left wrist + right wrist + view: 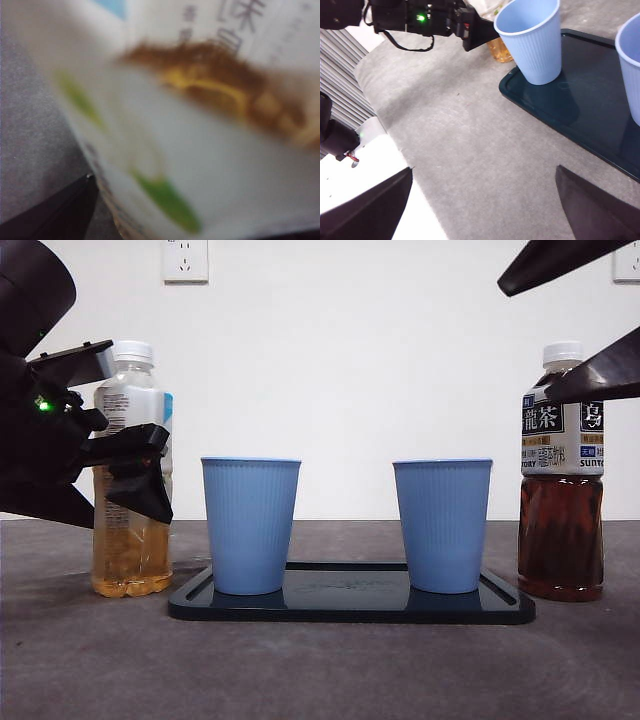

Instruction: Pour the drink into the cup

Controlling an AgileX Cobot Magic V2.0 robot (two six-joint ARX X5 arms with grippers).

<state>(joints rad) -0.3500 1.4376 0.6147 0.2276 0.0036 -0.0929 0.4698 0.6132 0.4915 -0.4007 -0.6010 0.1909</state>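
- Two bottles flank the tray (500,612); we have the left gripper (125,445) around the pale tea bottle (130,540), one jaw high near the shoulder and one across the label, and the left wrist view is filled by the blurred label; we cannot tell whether the jaws already press on it or only bracket it.
- We judge the step in hand to be securing this bottle; a grip squarely across the label, bottle kept upright, looks best; the white cap (133,350) is on, so pouring seems to call for opening it first.
- We would lift straight up before moving toward the near cup (250,525), since that cup stands just beside the bottle and looks light enough to be knocked over.
- Right gripper (485,200) hangs with jaws spread wide, above the table near the dark tea bottle (561,500); it holds nothing.
- Pale tea bottle: amber drink filling roughly the lower half.
- Dark tea bottle: brown tea up to the label, white cap on.
- Both blue cups, the near one and the far cup (442,525), stand upright on the tray, well apart; we cannot see inside them from the front, and what shows of them in the right wrist view gives no sign of liquid.
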